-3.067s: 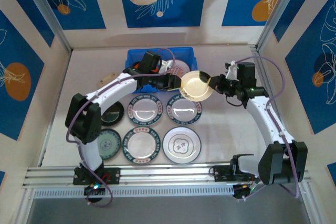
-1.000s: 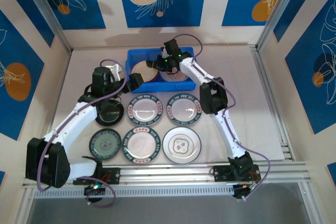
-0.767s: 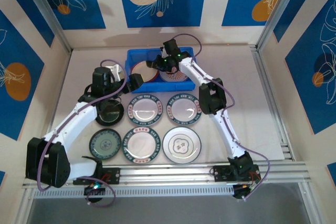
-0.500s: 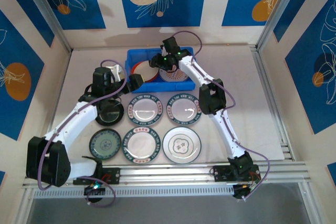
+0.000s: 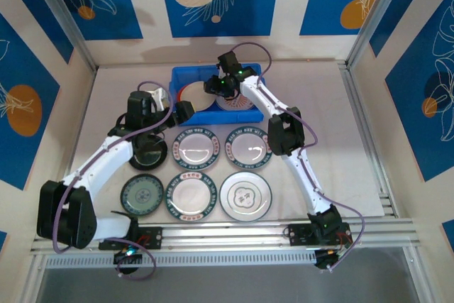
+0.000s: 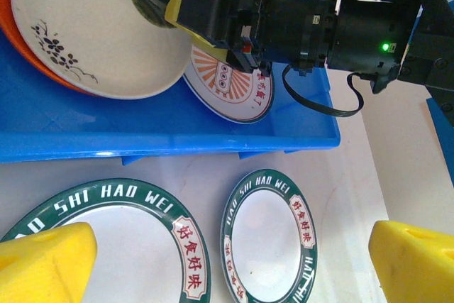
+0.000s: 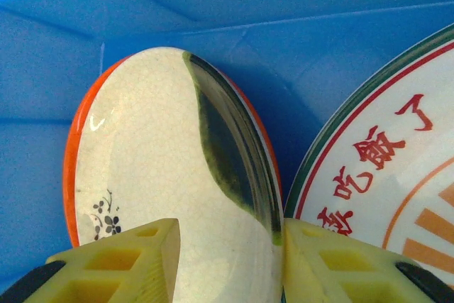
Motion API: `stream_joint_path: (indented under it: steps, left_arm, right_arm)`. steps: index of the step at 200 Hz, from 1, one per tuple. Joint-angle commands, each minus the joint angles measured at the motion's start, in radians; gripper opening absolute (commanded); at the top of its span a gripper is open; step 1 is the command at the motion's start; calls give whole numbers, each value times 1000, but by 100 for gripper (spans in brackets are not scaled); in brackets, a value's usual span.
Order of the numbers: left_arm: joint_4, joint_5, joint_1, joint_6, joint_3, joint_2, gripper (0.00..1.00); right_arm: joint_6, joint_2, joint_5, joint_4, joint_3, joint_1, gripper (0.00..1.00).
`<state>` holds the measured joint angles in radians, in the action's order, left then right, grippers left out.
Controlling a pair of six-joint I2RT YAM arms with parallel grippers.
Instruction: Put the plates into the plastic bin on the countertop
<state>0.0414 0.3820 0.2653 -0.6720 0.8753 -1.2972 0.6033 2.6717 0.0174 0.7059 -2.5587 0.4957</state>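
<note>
Right claw [image 7: 228, 243] low inside bin [image 7: 213, 5], left half, jaws spread, straddling raised rim of cream plate [image 7: 156, 175]. Right finger touching rim, left finger in front of plate face, clear gap, no pinch. Cream plate: dark edge, small flower sprig, tilted, resting on orange plate [image 7: 71, 168]. Just right of both, in same bin: rayed plate [image 7: 383, 168], green rim, red characters, orange rays. Whether its edge touches cream plate: cannot tell. Bin at far middle of counter [image 5: 319, 147], blue, lipped rim. Left claw [image 6: 227, 264] spread wide, nothing between yellow fingers [image 6: 42, 260], held at near left corner of bin. On counter near side of bin, two rows of three, all flat. Far row: black plate [image 5: 149, 152] partly under left arm, then two white plates. Near row: green plate [image 5: 142, 194], then two more white plates, the rightmost with a small mark at centre. Rows close together, near row almost up against aluminium rail [image 5: 227, 235] at near edge.
</note>
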Motion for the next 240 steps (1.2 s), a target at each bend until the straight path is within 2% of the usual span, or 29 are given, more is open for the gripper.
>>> stream_joint_path:
  steps: [1, 40, 59, 128, 166, 240]
  left_arm:
    - [4, -4, -11, 25, -8, -2, 98]
    - [16, -6, -12, 33, -5, -11, 98]
    - [24, -5, -12, 38, 1, -19, 99]
    - [20, -11, -10, 32, 6, -22, 99]
    - [60, -59, -12, 55, 16, -12, 99]
    - [70, -80, -15, 62, 4, 5, 99]
  right_arm:
    - [-7, 9, 4, 28, -74, 13, 42]
    - [2, 18, -3, 25, -96, 17, 47]
    - [-9, 30, -16, 47, -127, 18, 54]
    - [-21, 15, -84, 95, -128, 8, 60]
    - [-32, -21, -81, 67, -82, 3, 59]
    - [-14, -33, -37, 30, 2, -3, 42]
